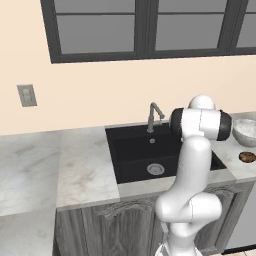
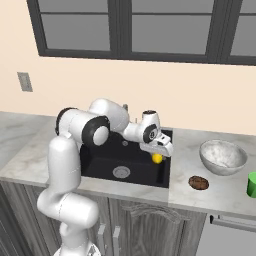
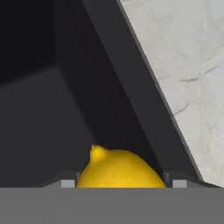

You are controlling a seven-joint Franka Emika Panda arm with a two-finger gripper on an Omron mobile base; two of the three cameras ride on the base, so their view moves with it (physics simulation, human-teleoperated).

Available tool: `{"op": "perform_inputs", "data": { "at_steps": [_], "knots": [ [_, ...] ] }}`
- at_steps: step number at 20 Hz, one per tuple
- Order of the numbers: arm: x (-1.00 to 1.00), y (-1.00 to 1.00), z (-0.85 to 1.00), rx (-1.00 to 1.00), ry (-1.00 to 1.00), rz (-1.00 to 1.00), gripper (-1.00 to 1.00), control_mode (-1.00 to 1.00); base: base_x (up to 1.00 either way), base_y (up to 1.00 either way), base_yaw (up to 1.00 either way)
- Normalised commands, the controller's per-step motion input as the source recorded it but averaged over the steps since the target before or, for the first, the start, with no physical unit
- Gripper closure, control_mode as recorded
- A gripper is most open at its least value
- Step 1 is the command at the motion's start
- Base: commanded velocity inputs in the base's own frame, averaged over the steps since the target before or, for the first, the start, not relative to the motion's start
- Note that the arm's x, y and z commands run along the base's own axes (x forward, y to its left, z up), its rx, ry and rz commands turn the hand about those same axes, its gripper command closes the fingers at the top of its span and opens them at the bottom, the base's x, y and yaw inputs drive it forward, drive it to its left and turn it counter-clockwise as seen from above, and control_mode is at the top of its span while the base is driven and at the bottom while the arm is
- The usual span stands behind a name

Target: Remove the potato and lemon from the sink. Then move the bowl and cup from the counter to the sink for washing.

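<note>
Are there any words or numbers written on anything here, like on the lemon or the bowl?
No words, numbers or signs can be read anywhere.
lemon: plain yellow, no sticker.
bowl: marbled only.
cup: plain green.
potato: no mark.
wall plate: blank.

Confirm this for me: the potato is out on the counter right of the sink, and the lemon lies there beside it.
Half right. The potato does lie on the counter right of the sink. The lemon does not: the right base view shows it over the basin at the pincer, and the hand view shows it between the fingertips.
</note>
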Motion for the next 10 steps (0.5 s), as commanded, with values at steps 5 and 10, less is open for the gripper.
{"op": "perform_inputs", "data": {
  "at_steps": [5,10],
  "knots": [
    [-0.02,-0.22,0.38,0.01,-0.01,0.00,1.00,-1.00,0.00,0.00,0.00],
    [0.00,-0.16,0.25,0.03,-0.03,0.00,1.00,-1.00,0.00,0.00,0.00]
  ]
}}
